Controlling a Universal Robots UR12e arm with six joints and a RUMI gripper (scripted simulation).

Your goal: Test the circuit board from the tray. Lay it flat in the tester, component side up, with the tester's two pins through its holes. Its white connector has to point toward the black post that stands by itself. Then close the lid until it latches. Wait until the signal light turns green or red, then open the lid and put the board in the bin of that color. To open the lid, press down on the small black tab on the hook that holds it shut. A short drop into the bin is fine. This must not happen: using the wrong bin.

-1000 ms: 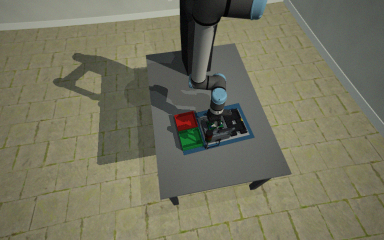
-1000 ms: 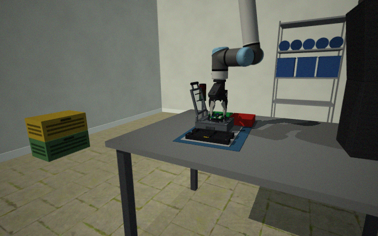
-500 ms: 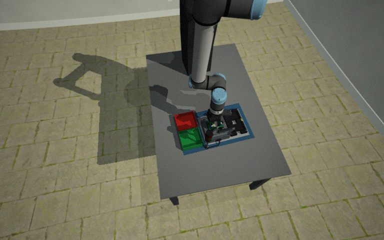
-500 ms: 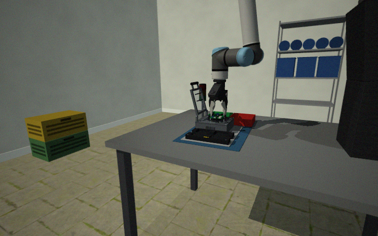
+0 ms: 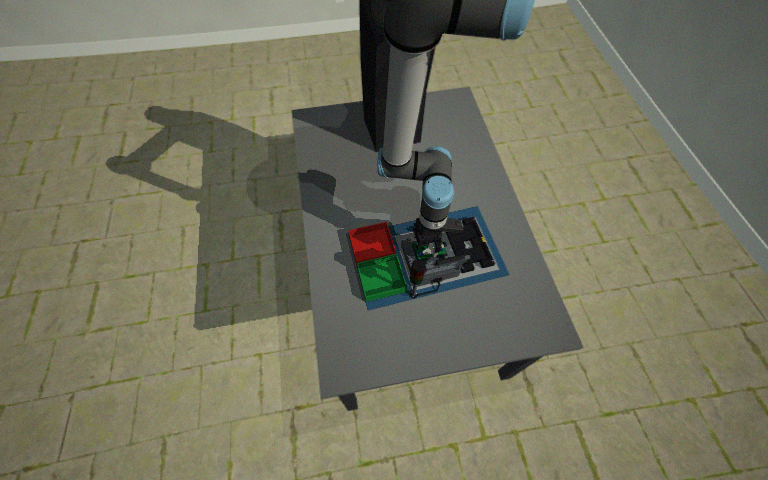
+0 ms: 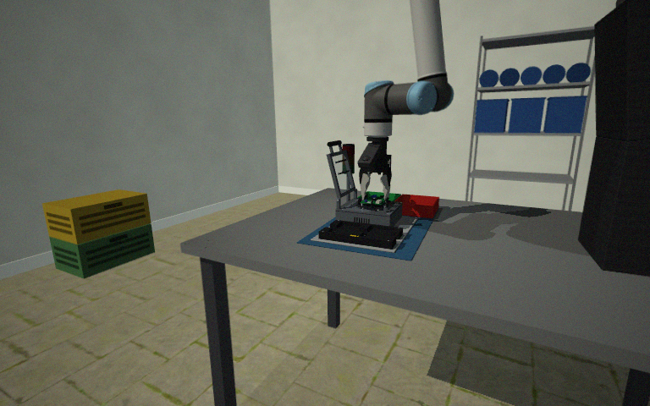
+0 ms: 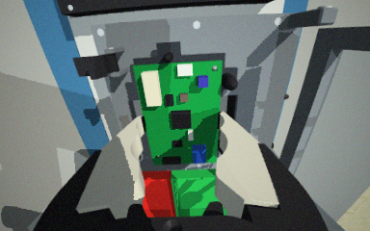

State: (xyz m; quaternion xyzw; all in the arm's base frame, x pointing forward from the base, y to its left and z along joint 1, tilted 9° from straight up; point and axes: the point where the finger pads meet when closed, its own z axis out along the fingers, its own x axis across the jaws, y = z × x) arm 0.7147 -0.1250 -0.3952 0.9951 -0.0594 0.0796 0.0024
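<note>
My gripper point(image 5: 432, 249) point(image 6: 374, 199) point(image 7: 181, 115) is shut on the long edges of the green circuit board point(image 6: 378, 203) point(image 7: 159, 130). The board is roughly level, component side up, low over the grey tester point(image 6: 361, 218) point(image 7: 140, 36). A white block point(image 7: 185, 69) and a larger cream block point(image 7: 151, 89) show on its far half. One black knob point(image 7: 168, 57) stands past its far edge, another point(image 7: 229, 82) beside its right edge. The pins and holes are hidden. The lid point(image 6: 341, 177) point(image 7: 303, 101) stands open. The signal light point(image 5: 417, 271) point(image 6: 348, 157) looks dark, not lit.
The black tray point(image 5: 461, 249) point(image 6: 359, 234) lies beside the tester on the blue mat point(image 5: 502, 270). The red bin point(image 5: 368, 240) point(image 6: 419, 205) point(image 7: 159, 197) and green bin point(image 5: 382, 277) point(image 7: 195, 192) stand at the tester's other end. The raised lid is close to the gripper.
</note>
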